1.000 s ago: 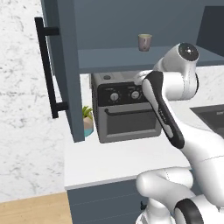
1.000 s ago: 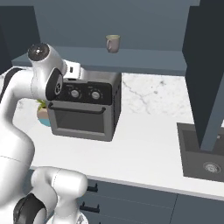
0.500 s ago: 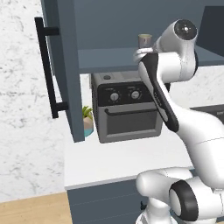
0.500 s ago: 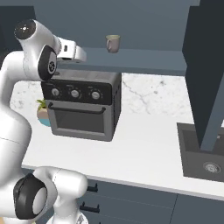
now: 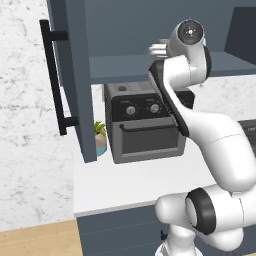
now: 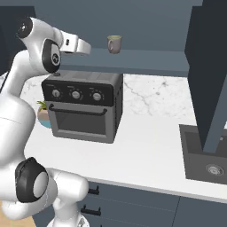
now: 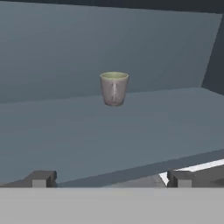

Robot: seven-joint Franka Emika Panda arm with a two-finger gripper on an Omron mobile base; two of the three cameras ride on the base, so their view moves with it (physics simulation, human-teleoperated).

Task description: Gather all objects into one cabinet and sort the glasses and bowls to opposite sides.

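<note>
A small pinkish-beige cup [image 7: 114,88] with a pale rim stands upright on the shelf [image 7: 131,131] of the dark slate-blue wall cabinet [image 5: 150,25]. In the right base view the cup [image 6: 114,43] sits near the shelf's middle. My gripper [image 7: 111,179] is open and holds nothing. It is level with the shelf's front edge and points at the cup from some way off. From the right base view the gripper [image 6: 85,47] hangs to the left of the cup, above the oven. The cabinet door [image 5: 70,75] with its black bar handle [image 5: 52,80] stands open at the left.
A dark toaster oven [image 6: 84,104] sits on the white counter [image 6: 146,146] under the shelf, with a small potted plant [image 5: 100,137] to its left. A sink [image 6: 206,155] lies at the right, below another open cabinet door [image 6: 208,66].
The arm has lifted from in front of the oven up to shelf height and swung the hand towards the cup. The jaws have stayed open.
</note>
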